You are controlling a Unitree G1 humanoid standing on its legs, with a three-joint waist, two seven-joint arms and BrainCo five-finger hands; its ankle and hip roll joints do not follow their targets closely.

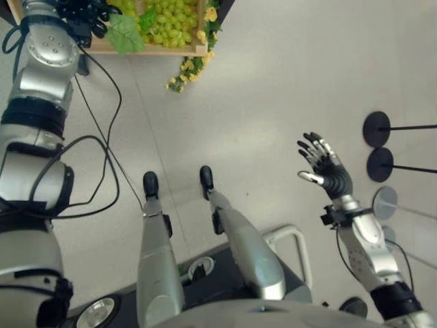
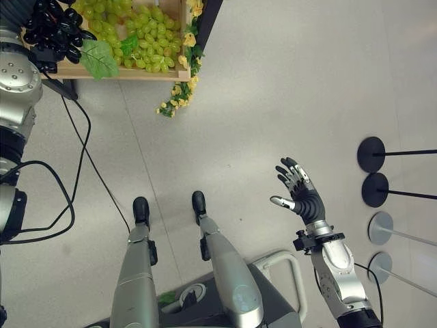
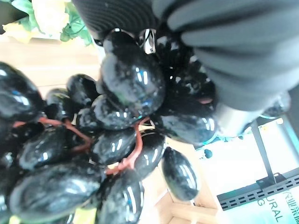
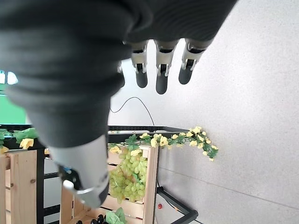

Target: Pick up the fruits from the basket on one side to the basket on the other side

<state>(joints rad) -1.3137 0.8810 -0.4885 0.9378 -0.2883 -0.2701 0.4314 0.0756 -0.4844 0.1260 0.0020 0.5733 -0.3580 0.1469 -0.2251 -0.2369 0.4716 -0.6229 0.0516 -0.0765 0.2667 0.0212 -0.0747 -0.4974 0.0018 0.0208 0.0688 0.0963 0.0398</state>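
Observation:
A bunch of black grapes hangs at the near left corner of a wooden crate, with my left hand shut on it. In the left wrist view the dark glossy grapes and their reddish stem press right against the hand's cover. Green grapes and a green leaf lie in the crate. My right hand is held open over the bare floor at the right, far from the crate, its fingers straight and holding nothing.
A garland of yellow flowers trails from the crate's right corner down to the floor. Round stand bases, two black and two grey, sit on the floor just right of my right hand. The crate stands on a dark frame.

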